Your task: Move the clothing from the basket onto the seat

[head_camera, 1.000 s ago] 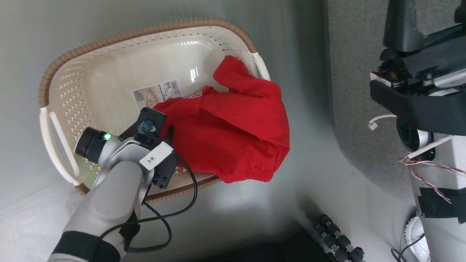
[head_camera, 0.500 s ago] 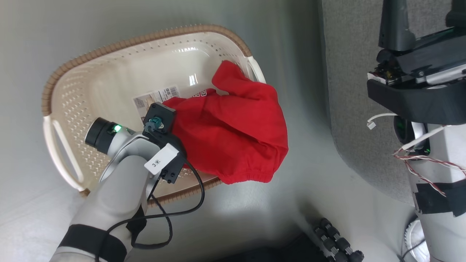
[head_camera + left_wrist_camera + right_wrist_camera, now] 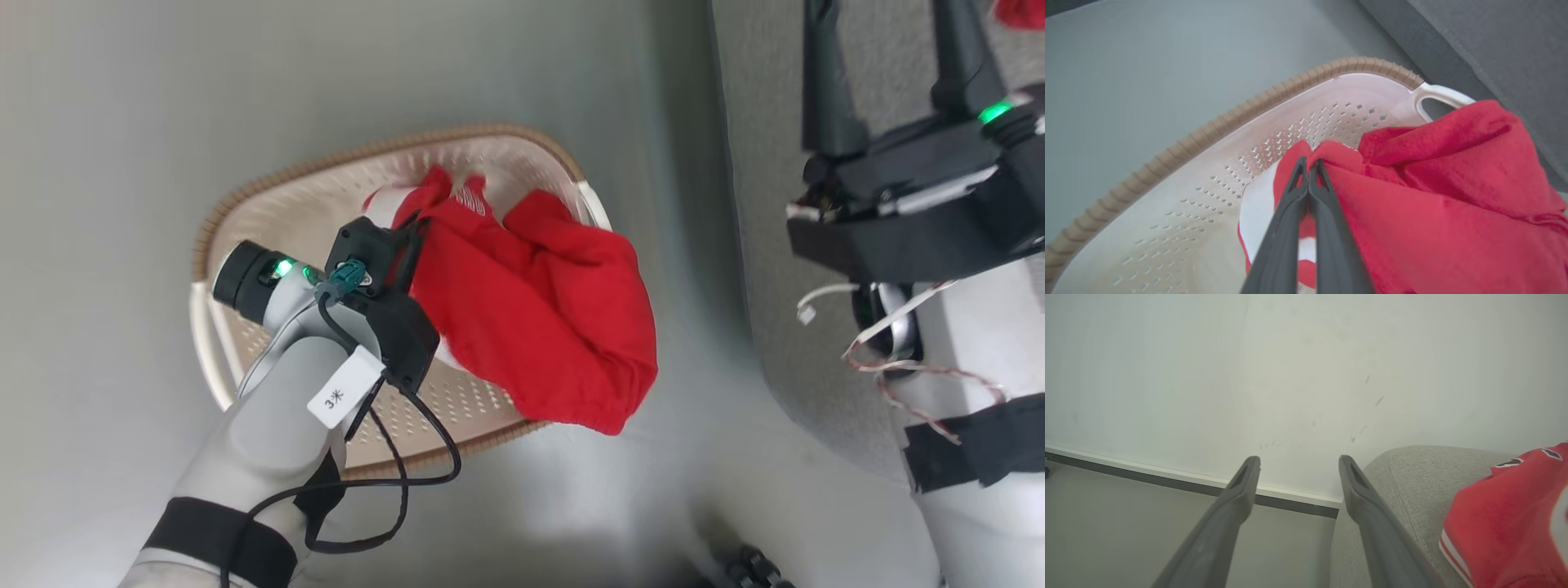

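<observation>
We log: left gripper [image 3: 1308, 163] — fingers pinched together on a fold of the red garment [image 3: 1453, 196], which spills over the basket [image 3: 1249, 107] rim. Right gripper [image 3: 1299, 465] — fingers spread, empty. Its wrist view adds a striped red garment [image 3: 1506, 514] lying on the seat [image 3: 1404, 477].

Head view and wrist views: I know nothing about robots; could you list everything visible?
basket: one, cream with brown rim, on the floor beside the sofa
red garment: one, red and white, hanging over the basket's rim
striped garment: one, red with white stripes, on the sofa
sofa: one, grey, right of the basket
floor: one, pale grey, under the basket
wall: one, white, behind the sofa
left arm: one, pale grey, over the basket, jaws shut on red garment
right arm: one, grey and black, above the sofa, jaws open
</observation>
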